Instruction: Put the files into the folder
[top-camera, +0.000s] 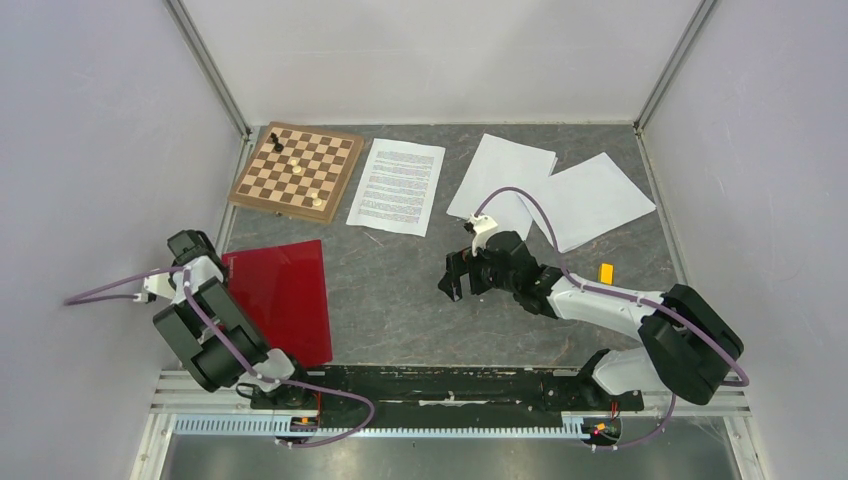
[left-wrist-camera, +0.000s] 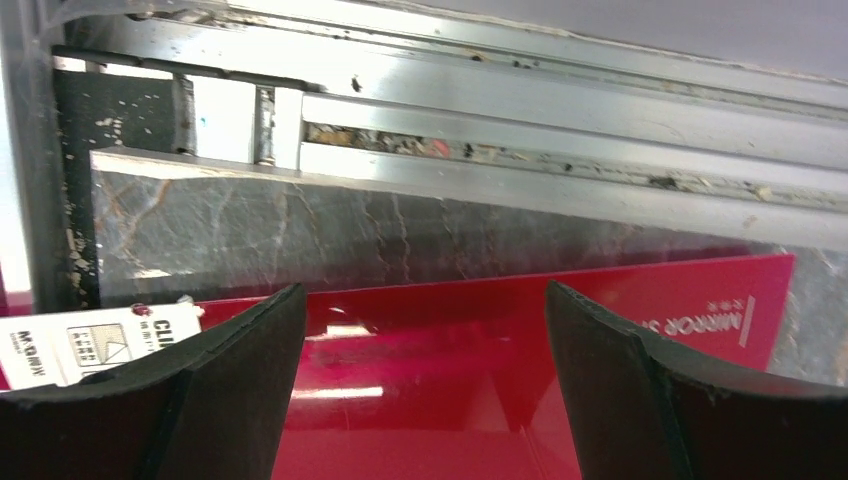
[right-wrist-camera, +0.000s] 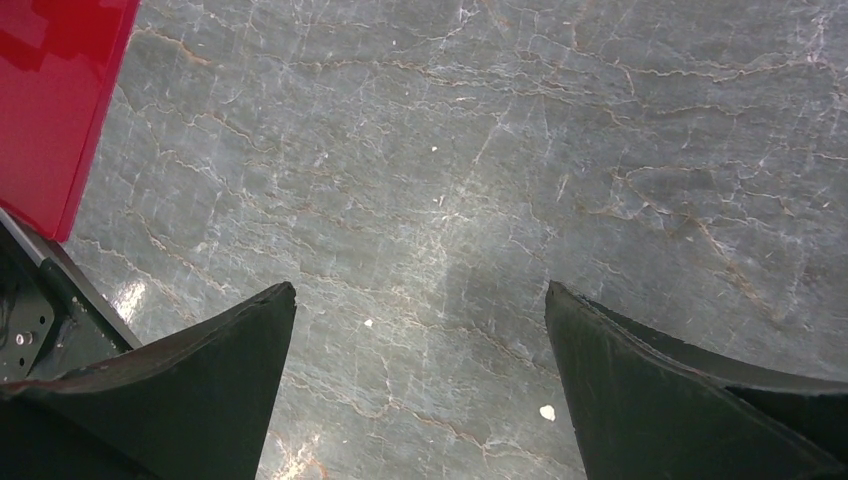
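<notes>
Left gripper (left-wrist-camera: 420, 300): jaws stood wide apart, nothing held; you had it low over an edge of the folder (top-camera: 285, 295).
Folder: lay closed and flat beneath the left jaws, well to the left of your right gripper (right-wrist-camera: 420, 300).
Printed file (top-camera: 397, 186): ahead-left of the right gripper, just beside the chessboard (top-camera: 297, 172).
Right gripper: jaws fully spread, empty, above bare table (right-wrist-camera: 500, 150).
Blank files (top-camera: 505, 180): two overlapping sheets ahead-right of the right gripper.
Risk: the glossy cover, flush on stone, could slip your pinch; overlapping sheets could drag together or crumple.
</notes>
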